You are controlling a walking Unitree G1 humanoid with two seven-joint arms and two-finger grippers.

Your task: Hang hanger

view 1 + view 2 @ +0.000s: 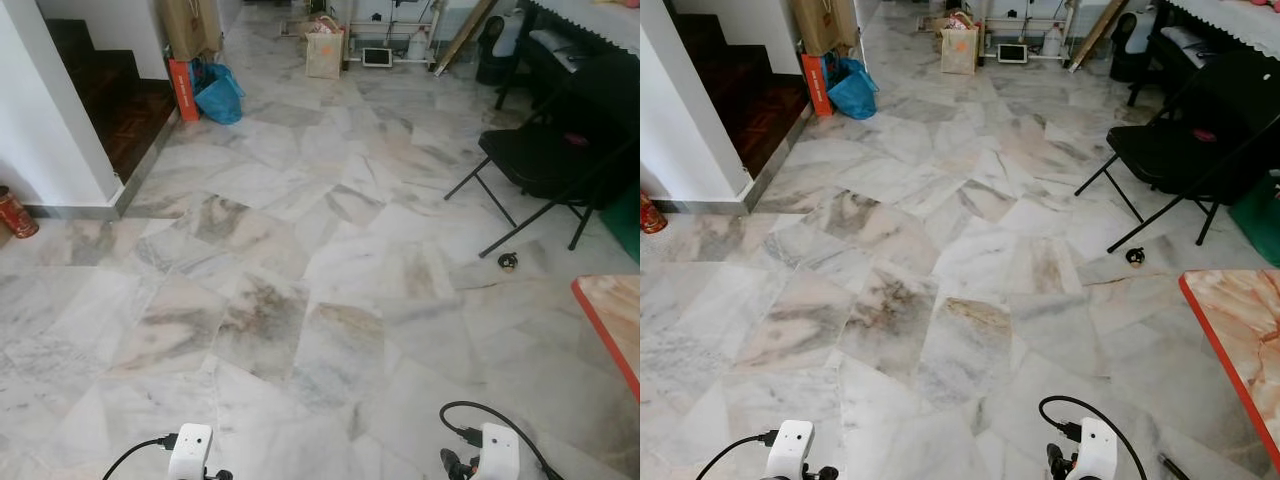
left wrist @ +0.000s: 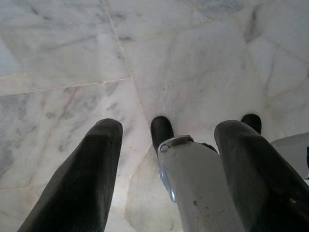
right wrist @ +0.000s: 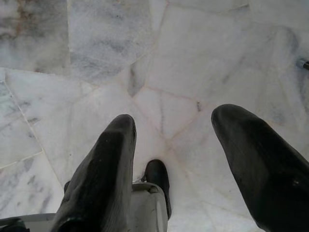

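While the marble floor spreads out wide ahead of the robot, no hanger and no rail to hang it on can be made out, so the task looks to be at its searching or walking stage. Along the left edge of the room a white wall stands beside a dark wooden stair. On the right, a black folding chair stands near a dark table, and the red-edged corner of a marble-topped table juts in closer to the robot. Far down the room lie a blue plastic bag just beside an orange box, and a paper bag further back. A red can sits by the wall's foot, and a small dark object lies on the floor near the chair's legs.

Both arms hang low. The left gripper has its fingers spread wide and holds nothing; the right gripper is likewise spread wide and empty, over bare tiles. The next move likely calls for turning or walking on until the hanger comes into sight.
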